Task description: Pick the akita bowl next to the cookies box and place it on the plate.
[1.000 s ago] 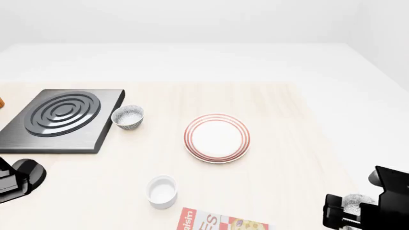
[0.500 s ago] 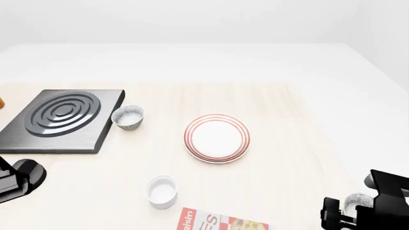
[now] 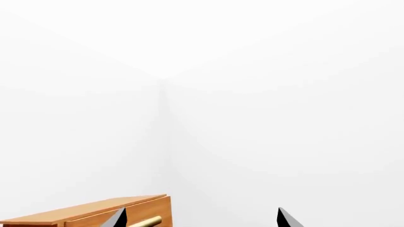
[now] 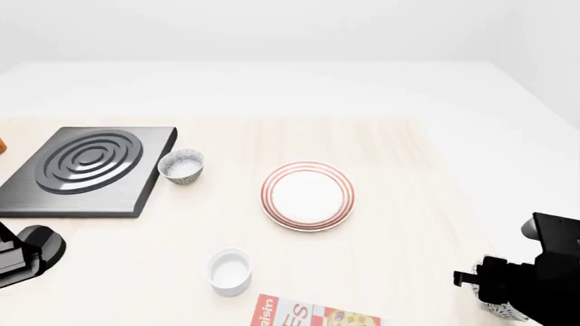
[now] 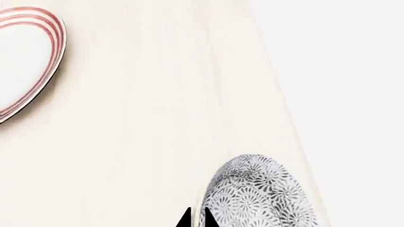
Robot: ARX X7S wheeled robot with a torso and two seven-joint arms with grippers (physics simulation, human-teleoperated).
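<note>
The akita bowl (image 5: 259,194), grey-black speckled outside, is tipped on its side near the table's right edge. My right gripper (image 5: 196,220) is shut on its rim, with a thin pale strip between the two black fingertips. In the head view the right gripper (image 4: 496,288) covers most of that bowl (image 4: 504,312). The cookies box (image 4: 313,315) lies at the front edge, left of it. The red-ringed plate (image 4: 308,195) sits mid-table with nothing on it, also in the right wrist view as the plate (image 5: 25,61). My left gripper (image 3: 200,220) is open and off to the left (image 4: 27,255).
A second speckled bowl (image 4: 181,166) stands beside a black burner slab (image 4: 86,170) at the back left. A plain white cup (image 4: 229,270) stands in front of the plate. The left wrist view shows a wooden drawer unit (image 3: 94,215) against white walls.
My right gripper has turned and shifted slightly back. The bowl, whose white inside showed between the gripper parts before, now shows only a patterned patch below the gripper.
</note>
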